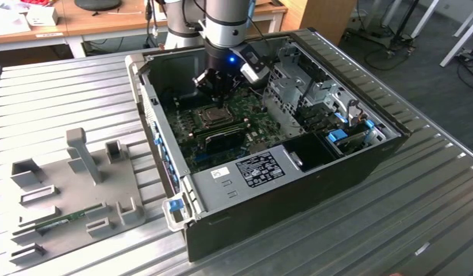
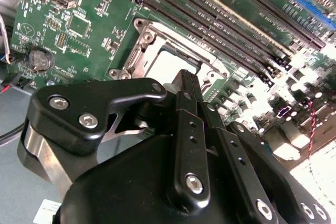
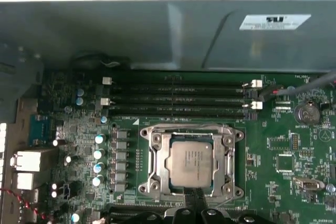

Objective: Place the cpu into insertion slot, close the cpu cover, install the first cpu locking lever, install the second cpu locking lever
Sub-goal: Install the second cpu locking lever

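Cpu [image 3: 191, 164] sits in the insertion slot [image 3: 155, 139], cover seemingly down, just beyond my tool [image 3: 195, 204], whose fingers look pinched together, holding nothing.

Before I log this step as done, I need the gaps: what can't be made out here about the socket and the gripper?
- Near edge of the cpu cover: in the first wrist view the gripper crosses it.
- Insertion slot: covered by the cpu and cover in both wrist views.
- Locking levers: whether they are latched is too fine to tell in any view.
- Cpu in the second wrist view: washed out by glare, partly behind the gripper.
- Socket in the exterior view: too small.
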Motion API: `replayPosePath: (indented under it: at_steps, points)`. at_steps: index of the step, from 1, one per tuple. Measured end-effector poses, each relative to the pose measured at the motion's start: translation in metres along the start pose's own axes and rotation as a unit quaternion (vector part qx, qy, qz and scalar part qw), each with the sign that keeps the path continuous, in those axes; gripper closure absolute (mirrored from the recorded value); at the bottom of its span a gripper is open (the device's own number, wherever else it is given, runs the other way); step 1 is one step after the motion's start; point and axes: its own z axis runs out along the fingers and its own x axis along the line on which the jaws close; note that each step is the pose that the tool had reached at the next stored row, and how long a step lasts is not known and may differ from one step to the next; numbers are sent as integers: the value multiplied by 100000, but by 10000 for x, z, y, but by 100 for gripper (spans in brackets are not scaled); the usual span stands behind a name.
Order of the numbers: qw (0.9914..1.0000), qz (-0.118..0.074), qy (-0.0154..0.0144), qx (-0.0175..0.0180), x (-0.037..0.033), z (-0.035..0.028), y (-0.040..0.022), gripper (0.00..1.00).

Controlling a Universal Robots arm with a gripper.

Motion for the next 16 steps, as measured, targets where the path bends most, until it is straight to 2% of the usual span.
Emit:
replayPosePath:
  at_steps: [9, 16]
  points:
    - [100000, 1, -1, -2, 1, -3, -55, 90]
    - [100000, -1, -3, -4, 2, -6, -137, 90]
